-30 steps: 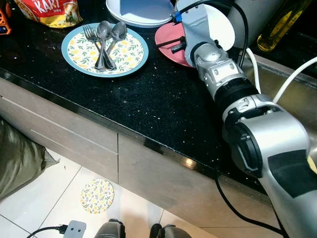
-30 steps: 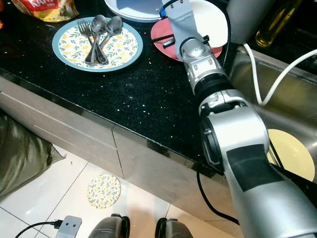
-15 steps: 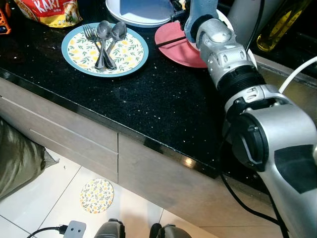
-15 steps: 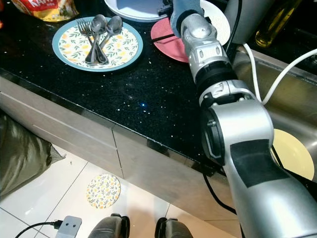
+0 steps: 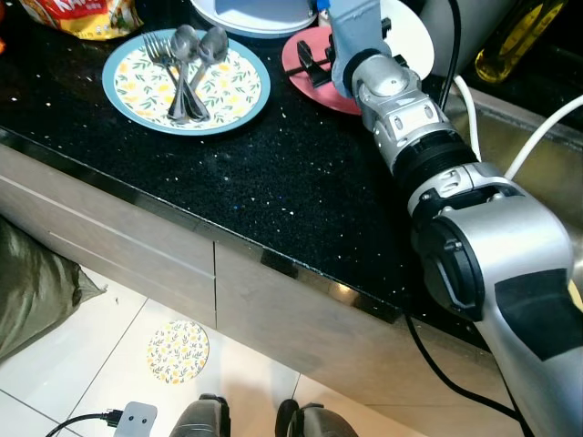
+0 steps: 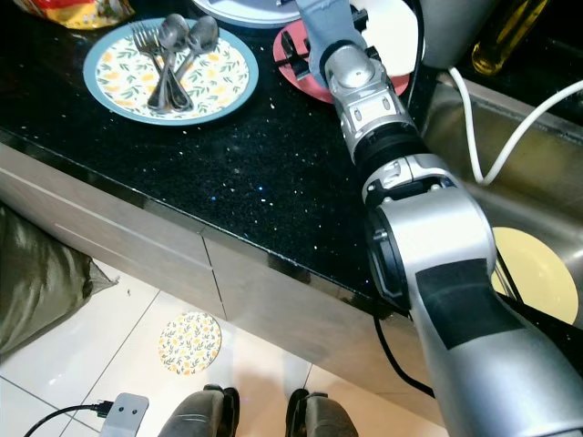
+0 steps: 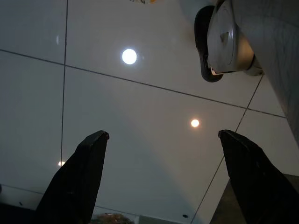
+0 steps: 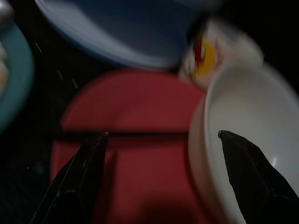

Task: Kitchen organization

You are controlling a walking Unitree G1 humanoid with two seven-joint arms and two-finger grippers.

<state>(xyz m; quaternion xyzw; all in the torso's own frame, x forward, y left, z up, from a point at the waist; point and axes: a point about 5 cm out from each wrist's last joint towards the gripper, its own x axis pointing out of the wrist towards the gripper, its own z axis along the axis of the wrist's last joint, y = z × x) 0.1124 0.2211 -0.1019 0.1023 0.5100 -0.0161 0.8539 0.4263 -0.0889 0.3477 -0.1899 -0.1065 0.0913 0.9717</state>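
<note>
A red plate (image 5: 319, 82) lies on the black counter (image 5: 273, 182) with a white bowl (image 5: 408, 32) on its far side. My right gripper (image 5: 311, 62) hovers open just over the plate's left part, fingers spread wide in the right wrist view. There the red plate (image 8: 135, 107) has a thin dark stick lying across it, and the white bowl (image 8: 243, 121) is beside one finger. A teal-rimmed floral plate (image 5: 232, 91) carries two spoons and a fork (image 5: 187, 68). My left gripper (image 7: 161, 177) hangs open over the floor.
A white and blue plate (image 5: 250, 14) sits behind the red one. At the back left lies a snack bag (image 5: 82, 14). An oil bottle (image 5: 515, 41), a white cable (image 5: 533, 137) and a sink holding a yellow plate (image 6: 537, 273) are to the right. On the floor lies a floral coaster (image 5: 178, 350).
My right wrist has turned, keeping the gripper at about the same height over the red plate's left part. The head view has shifted slightly. The plates and cutlery have not moved.
</note>
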